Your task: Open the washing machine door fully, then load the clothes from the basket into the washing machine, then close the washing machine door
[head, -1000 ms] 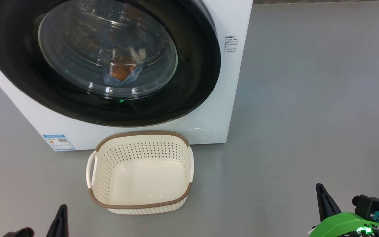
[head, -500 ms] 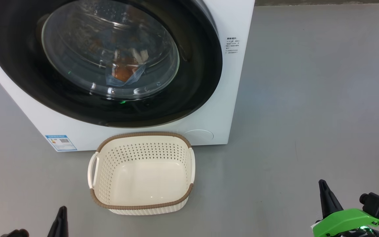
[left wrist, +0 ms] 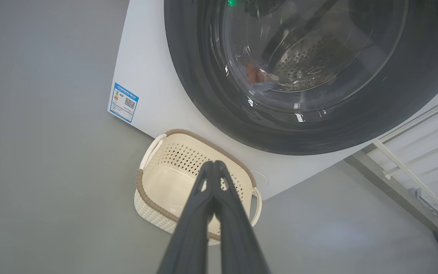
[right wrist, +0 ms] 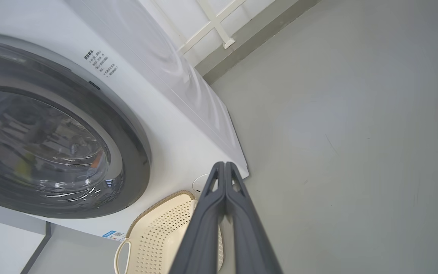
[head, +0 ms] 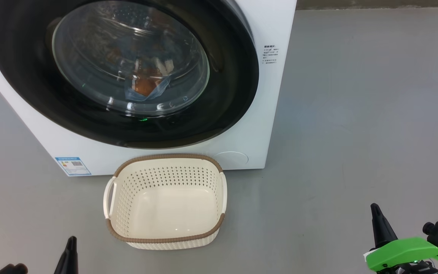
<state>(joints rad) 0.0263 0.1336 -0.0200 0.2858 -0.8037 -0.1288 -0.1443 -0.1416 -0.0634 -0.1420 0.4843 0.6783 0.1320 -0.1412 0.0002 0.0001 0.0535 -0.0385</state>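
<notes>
Upper left of the head view: the washing machine [head: 257,129], white, with the washing machine door [head: 230,99] lying shut against its front, black rim around bulging glass. Behind that glass, left of centre and high in the frame: the clothes [head: 145,86], a bunched scrap of light blue and orange-brown, down in the steel drum [left wrist: 306,64]. Low on the machine's front, at left: a small blue label [head: 72,166]. Directly below the door, at lower centre, on the grey floor [head: 356,114]: the basket [head: 165,240], upright, just beside the machine's base, bare cream bottom showing. At the bottom left corner: the left gripper [head: 71,240], a single dark tip; in the left wrist view, pressed finger to finger, clenched on nothing, tips overlapping the basket. At the bottom right: the right gripper [head: 374,208], dark tip above a green housing [head: 401,251]; in the right wrist view, likewise clamped together with nothing between, apart from basket and door.
</notes>
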